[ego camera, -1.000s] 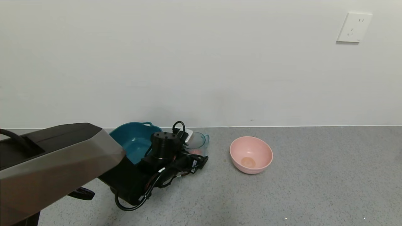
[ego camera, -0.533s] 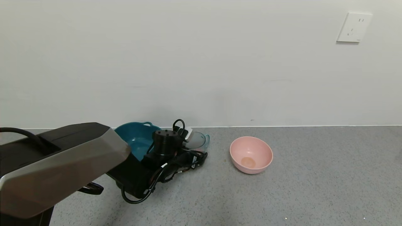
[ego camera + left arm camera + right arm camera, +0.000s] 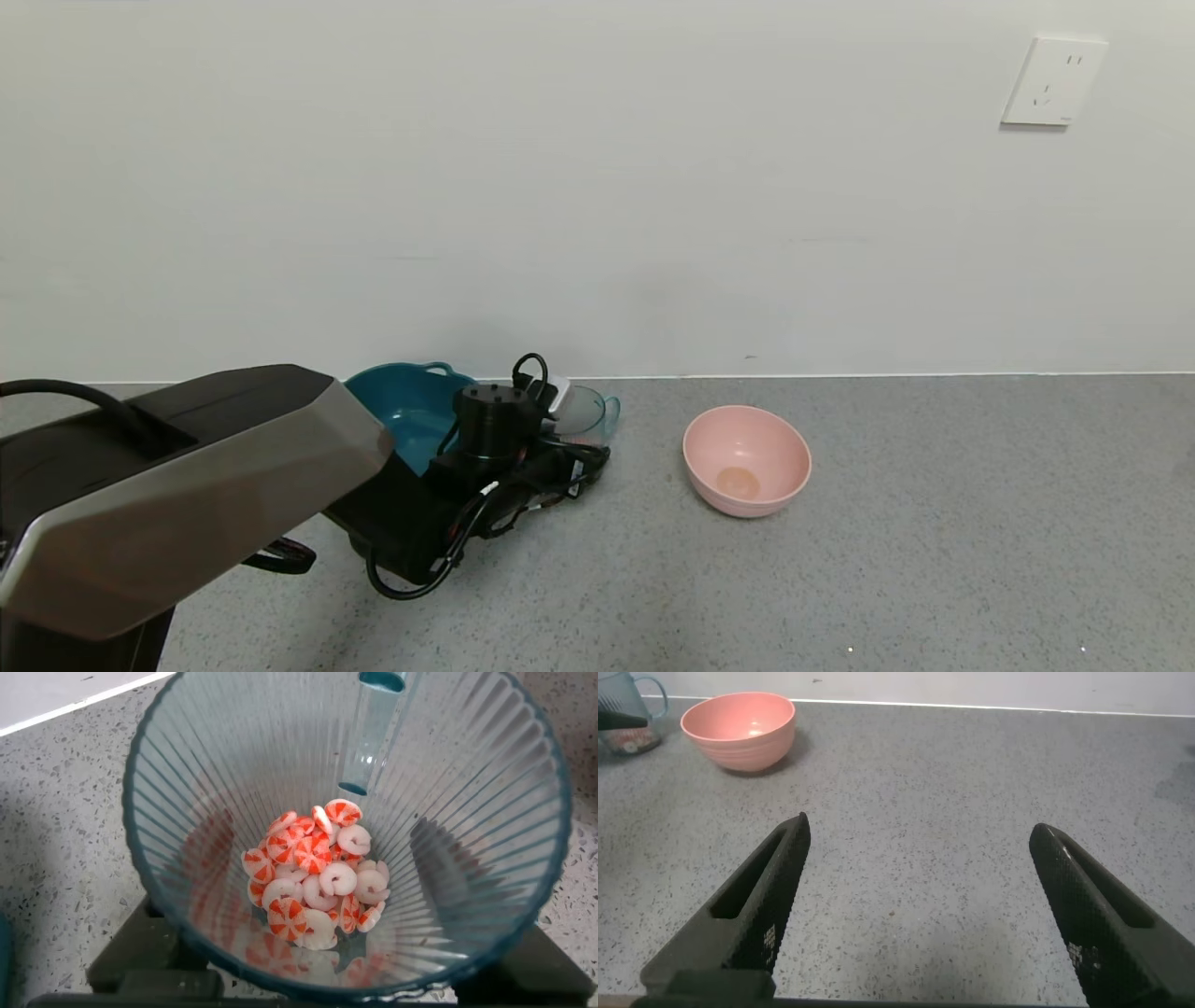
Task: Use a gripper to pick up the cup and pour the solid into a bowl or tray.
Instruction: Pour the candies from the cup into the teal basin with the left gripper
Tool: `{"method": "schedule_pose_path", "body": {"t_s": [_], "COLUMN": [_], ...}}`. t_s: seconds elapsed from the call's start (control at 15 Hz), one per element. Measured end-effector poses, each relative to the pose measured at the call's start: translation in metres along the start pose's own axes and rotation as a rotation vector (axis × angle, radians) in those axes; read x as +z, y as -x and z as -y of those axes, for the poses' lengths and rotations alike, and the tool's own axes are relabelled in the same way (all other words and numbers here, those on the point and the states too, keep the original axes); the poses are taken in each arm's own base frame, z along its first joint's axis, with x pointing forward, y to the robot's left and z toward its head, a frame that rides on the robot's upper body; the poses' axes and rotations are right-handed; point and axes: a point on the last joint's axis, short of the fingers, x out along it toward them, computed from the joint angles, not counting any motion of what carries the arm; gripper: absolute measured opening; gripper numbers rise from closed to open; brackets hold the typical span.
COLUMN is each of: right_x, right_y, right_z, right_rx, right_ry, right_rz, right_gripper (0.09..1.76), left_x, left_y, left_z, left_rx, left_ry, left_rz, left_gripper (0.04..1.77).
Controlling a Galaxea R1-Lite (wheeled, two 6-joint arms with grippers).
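Left gripper (image 3: 560, 397) grips the ribbed cup (image 3: 586, 413) on speckled grey counter (image 3: 887, 560) — white wall (image 3: 597, 187) at 12 o'clock. Right gripper (image 3: 920, 896) is spread wide, holding nothing.

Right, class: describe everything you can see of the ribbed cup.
The cup is transparent blue-green plastic with fine vertical ribs and a side handle. It stands upright on the speckled grey counter, just right of the teal tub. Orange-and-white round pieces lie heaped at its bottom. The left gripper is around its body; its grip cannot be made out.
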Motion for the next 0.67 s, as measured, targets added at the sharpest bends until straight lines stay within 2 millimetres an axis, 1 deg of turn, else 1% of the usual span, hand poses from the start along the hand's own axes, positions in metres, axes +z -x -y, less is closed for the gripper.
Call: {"method": "schedule_pose_path", "body": {"t_s": [0.27, 0.67], "right_x": [0.000, 0.000], "right_y": [0.000, 0.000], "right_z": [0.000, 0.000], "right_rx": [0.000, 0.000], "right_ry": [0.000, 0.000], "right_rz": [0.000, 0.000], "right_gripper": [1.71, 1.71], "left_x": [0.001, 0.015], "left_y": [0.003, 0.020], "left_z": [0.000, 0.000], "left_rx": [-0.001, -0.002], "left_ry": [0.000, -0.001], "left_rz": [-0.001, 0.019], "left_gripper": [1.31, 1.31]}}
